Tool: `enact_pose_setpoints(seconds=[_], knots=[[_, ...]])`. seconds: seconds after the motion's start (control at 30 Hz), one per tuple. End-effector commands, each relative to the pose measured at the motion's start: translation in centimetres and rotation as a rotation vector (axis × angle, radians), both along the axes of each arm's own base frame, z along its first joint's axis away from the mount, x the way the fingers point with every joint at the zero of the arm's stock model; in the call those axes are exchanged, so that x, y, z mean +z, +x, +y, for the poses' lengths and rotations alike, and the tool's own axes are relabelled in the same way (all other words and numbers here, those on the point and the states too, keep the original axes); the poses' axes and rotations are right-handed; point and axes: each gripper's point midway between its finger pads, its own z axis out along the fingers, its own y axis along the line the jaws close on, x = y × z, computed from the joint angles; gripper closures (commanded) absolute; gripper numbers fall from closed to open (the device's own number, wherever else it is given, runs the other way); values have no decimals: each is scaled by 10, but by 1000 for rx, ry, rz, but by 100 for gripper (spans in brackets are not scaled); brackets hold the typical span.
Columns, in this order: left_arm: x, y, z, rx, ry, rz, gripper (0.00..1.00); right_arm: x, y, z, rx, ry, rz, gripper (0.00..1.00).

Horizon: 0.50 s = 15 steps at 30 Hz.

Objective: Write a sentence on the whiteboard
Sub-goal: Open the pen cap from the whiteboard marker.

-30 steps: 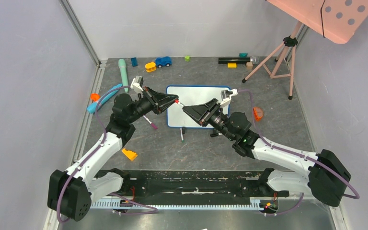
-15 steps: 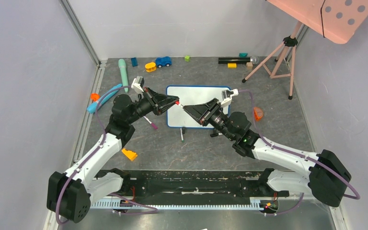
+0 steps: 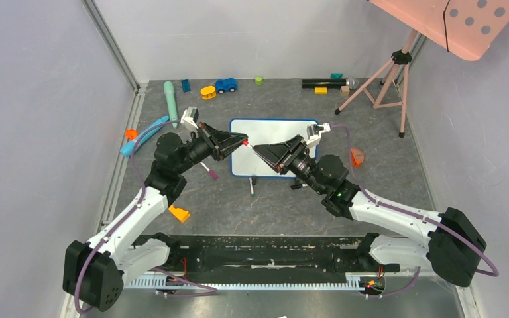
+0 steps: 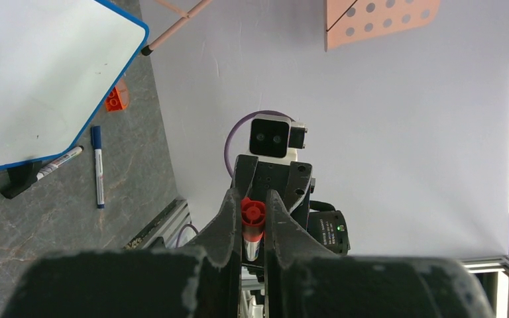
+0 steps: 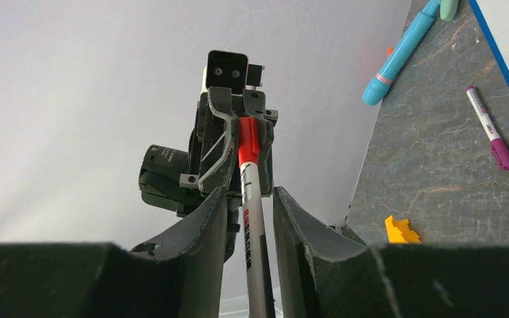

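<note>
The whiteboard (image 3: 275, 130), white with a blue frame, lies flat at mid-table, and its face shows no writing. It also shows in the left wrist view (image 4: 33, 73). The sentence is not visible. My two grippers meet tip to tip over the board's left part. My left gripper (image 3: 244, 140) (image 4: 253, 211) is shut on the red cap (image 4: 253, 216) of a red marker. My right gripper (image 3: 256, 148) (image 5: 252, 195) has the marker's white barrel (image 5: 253, 228) between its still open jaws. The cap end (image 5: 247, 146) sits in the left gripper's fingers.
A purple marker (image 3: 207, 169) lies left of the board. A black-and-white marker (image 3: 252, 184) and a blue marker (image 4: 97, 165) lie in front of it. A yellow block (image 3: 179, 213), an orange piece (image 3: 356, 157), a blue tube (image 3: 142, 137), back-edge toys and a pink tripod (image 3: 384, 79) surround it.
My right gripper has edged slightly up toward the left gripper. The left arm has shifted a little. The marker stays between the two grippers.
</note>
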Motion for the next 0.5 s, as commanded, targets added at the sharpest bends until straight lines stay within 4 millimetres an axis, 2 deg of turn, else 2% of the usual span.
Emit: enact_pose_setpoints(seconds=[0.0,0.23,0.3,0.4,0.47], knots=[[9,-1,-3,0,-13,-20,98,20,-3,-2,6,56,-35,68],[5,2,-10,13,7,-27,98,16,-4,0,14,49,-29,69],[5,1,-13,6,9,-30,98,16,-3,-3,3,58,-28,77],[-2,1,-15,8,16,-16,98,16,-3,-3,4,54,-26,83],[-4,1,-16,6,19,-10,98,15,-4,-2,8,56,-21,98]])
